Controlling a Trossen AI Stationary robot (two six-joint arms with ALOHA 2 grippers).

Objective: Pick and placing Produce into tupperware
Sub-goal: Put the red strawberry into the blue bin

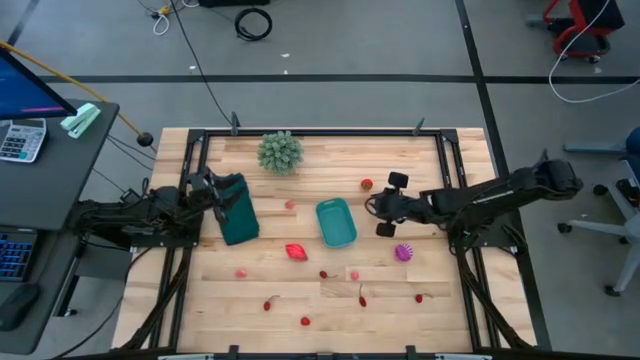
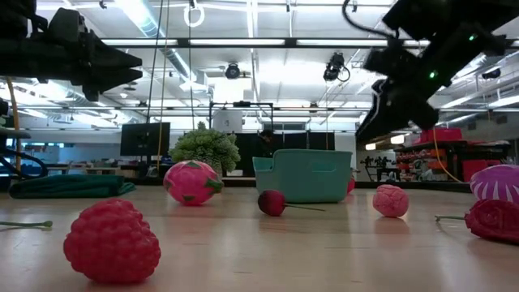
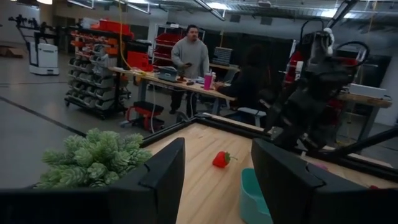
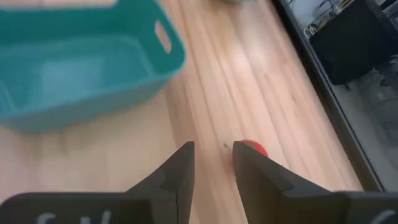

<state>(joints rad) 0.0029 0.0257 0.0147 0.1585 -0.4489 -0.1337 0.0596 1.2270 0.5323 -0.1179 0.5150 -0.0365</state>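
The tupperware (image 1: 336,222), a small teal tub with a raised rim, sits near the centre of the wooden table (image 1: 330,300), with nothing seen inside it; the low view shows it (image 2: 302,174) upright with a handle slot in its end wall. The produce lies scattered on the table around it. A large red strawberry-like piece (image 1: 295,251) lies just off the tub's near left corner, and a small pink piece (image 1: 289,204) lies to its left. A red piece (image 1: 367,184) rests toward the far right, visible past the right gripper's fingers in the right wrist view (image 4: 254,148). The purple spiky ball (image 1: 403,252) lies to the right of the tub, below the right arm. Further small red and pink pieces are spread along the near half of the table, among them a pink one (image 1: 241,272) and a red one (image 1: 305,321).

The right gripper (image 1: 382,211) hovers just right of the tub, its fingers (image 4: 180,171) parted and empty, with bare table between them. The left gripper (image 1: 222,196) waits at the table's left side above a dark green flat piece (image 1: 238,217), its fingers (image 3: 163,171) spread and holding nothing. A pale-green spiky plant ball (image 1: 280,152) stands at the far edge. In the left wrist view, a person (image 3: 191,56) stands in the room beyond.
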